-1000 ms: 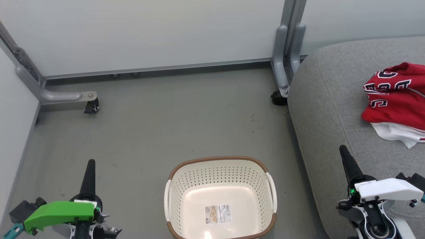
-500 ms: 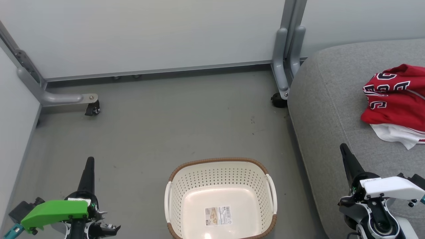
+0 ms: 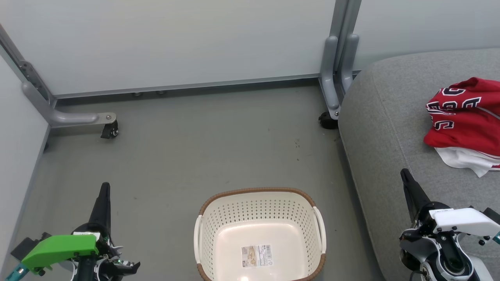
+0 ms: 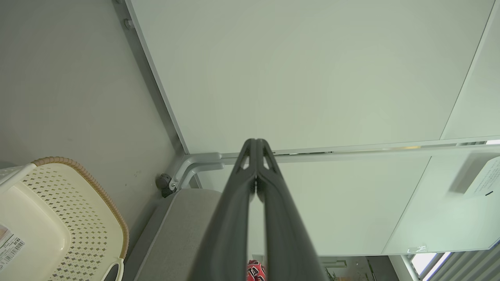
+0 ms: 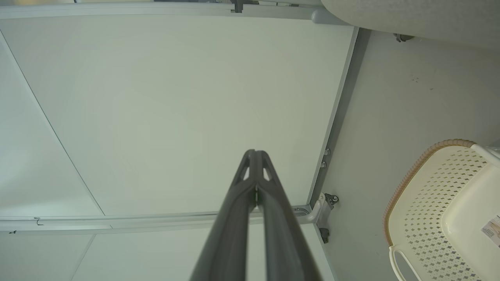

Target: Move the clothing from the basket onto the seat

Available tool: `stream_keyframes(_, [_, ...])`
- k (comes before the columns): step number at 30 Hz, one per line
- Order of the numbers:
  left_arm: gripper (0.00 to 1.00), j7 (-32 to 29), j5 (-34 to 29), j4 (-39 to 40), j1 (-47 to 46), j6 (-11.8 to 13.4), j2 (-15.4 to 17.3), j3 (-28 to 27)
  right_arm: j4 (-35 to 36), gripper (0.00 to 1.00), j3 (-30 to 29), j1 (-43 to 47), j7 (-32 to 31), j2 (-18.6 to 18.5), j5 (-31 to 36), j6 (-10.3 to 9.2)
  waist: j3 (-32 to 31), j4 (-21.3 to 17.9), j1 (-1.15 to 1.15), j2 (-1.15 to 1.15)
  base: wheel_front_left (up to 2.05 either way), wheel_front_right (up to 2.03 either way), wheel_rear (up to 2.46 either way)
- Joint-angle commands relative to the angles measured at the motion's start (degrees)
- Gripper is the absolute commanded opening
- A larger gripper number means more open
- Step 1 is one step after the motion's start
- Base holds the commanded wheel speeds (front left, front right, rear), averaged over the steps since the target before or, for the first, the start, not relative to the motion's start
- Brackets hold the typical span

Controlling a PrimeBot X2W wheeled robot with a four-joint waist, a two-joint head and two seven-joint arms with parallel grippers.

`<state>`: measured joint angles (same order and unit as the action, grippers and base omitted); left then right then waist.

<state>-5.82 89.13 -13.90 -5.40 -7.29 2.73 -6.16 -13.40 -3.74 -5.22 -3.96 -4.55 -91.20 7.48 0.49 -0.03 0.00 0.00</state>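
laundry basket (image 3: 258, 190) empty; red jersey (image 3: 465, 125) heaped on sofa cushion (image 3: 390, 136). left claw (image 3: 104, 186) and right claw (image 3: 403, 172) pinched closed, holding nothing. risk: a right arm swing may drag the jersey off.

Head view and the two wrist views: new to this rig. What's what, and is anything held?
A wheeled two-armed robot. The head view looks down from its head: left gripper lower left, right gripper lower right, both shut, holding nothing. Each wrist view looks along one gripper's own closed fingers. On the floor stands the cream basket, its visible inside bare apart from a label sticker. The red-and-white clothing lies on the grey seat at right.
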Motion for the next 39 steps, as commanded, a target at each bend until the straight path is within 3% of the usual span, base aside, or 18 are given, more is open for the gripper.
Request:
stream_keyframes(1, [0.0,-0.3,1.1,-0.1,-1.2,-0.3,0.3,-0.4,-0.2,0.0,-0.2,-0.9,-0.3,-0.1,-1.1,0.02,-0.1,0.0,0.0,0.0,0.0,0.0,0.0])
stream_keyframes(7, [0.0,-1.0,3.5,-0.2,-1.3,-0.4,0.3,-0.6,-0.6,0.0,-0.5,-1.1,-0.9,-0.1,-3.4,0.02,-0.3,0.0,0.0,0.0,0.0,0.0,0.0])
stream_keyframes(39, [0.0,-0.9,3.4,-0.2,-1.1,-0.3,0.3,-0.5,-0.7,0.0,-1.3,-1.0,-1.4,0.6,-2.4,0.02,-0.3,0.0,0.0,0.0,0.0,0.0,0.0])
